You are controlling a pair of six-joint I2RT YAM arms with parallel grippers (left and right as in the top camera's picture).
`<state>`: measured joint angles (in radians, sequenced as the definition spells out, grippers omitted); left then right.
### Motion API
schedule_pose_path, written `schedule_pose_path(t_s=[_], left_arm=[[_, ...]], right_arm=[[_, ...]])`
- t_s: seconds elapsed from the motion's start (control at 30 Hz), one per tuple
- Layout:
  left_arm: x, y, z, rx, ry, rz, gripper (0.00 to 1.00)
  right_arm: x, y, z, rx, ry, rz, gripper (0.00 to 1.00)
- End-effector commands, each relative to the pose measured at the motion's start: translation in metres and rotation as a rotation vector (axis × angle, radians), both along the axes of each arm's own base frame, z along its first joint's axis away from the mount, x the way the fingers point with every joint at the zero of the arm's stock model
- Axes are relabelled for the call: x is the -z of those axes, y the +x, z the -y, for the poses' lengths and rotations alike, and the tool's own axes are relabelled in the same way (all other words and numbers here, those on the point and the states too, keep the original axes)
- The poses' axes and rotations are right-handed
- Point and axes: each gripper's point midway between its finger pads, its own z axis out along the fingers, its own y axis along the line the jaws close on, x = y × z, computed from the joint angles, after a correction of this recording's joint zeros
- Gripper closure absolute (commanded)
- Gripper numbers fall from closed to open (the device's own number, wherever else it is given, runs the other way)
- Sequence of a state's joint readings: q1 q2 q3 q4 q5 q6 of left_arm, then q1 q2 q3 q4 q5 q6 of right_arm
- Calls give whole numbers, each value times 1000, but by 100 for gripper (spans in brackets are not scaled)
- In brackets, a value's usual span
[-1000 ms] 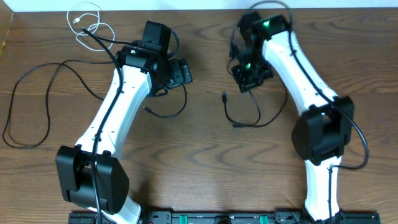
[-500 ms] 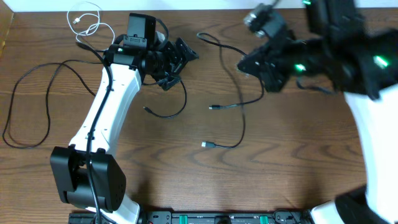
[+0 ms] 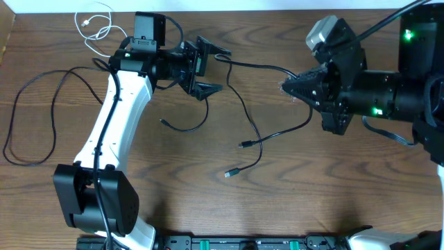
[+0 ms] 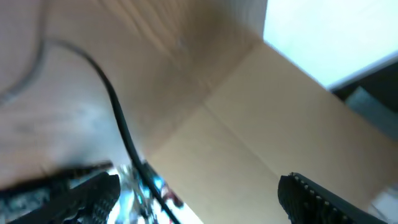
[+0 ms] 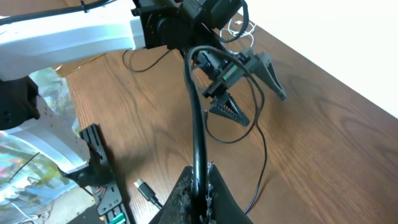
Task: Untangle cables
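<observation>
The right gripper (image 5: pixel 200 180) is clamped tight on a black cable (image 5: pixel 196 112), which runs across between the wide-apart jaws of the left gripper (image 3: pixel 209 69). Its loose ends hang in the air above the brown wooden table (image 3: pixel 291 191). At the left edge a second black cable (image 3: pixel 31 118) sprawls in loops, and the white cable (image 3: pixel 97 24) is coiled in the far corner.

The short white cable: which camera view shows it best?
The overhead view: the white cable shows clearly, loosely looped, at the picture's upper left. The right wrist view catches only a small distant bit; the left wrist view shows none.
</observation>
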<state>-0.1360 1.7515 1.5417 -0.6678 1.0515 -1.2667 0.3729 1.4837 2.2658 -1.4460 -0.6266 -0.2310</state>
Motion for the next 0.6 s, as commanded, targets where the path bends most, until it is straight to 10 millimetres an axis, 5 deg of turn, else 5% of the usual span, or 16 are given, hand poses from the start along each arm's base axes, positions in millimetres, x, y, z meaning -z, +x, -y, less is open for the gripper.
schedule_pose_path(t_s=[0.0,0.2,0.47,0.57], left_arm=[[-28,-17,9,65,-127,-26,16],[-38,-24,13,110,-189,-40,18],[-39,-25,13,95,-201,-88,49],[-39,-25,13,95,-201,-88,50]], right_arm=[[2,6,-5,-14,4,-12,99],[12,18,-12,-28,3,-45,99],[0,7,-26,-127,84,-53,99],[-1,6,-26,-130,87,-54,99]])
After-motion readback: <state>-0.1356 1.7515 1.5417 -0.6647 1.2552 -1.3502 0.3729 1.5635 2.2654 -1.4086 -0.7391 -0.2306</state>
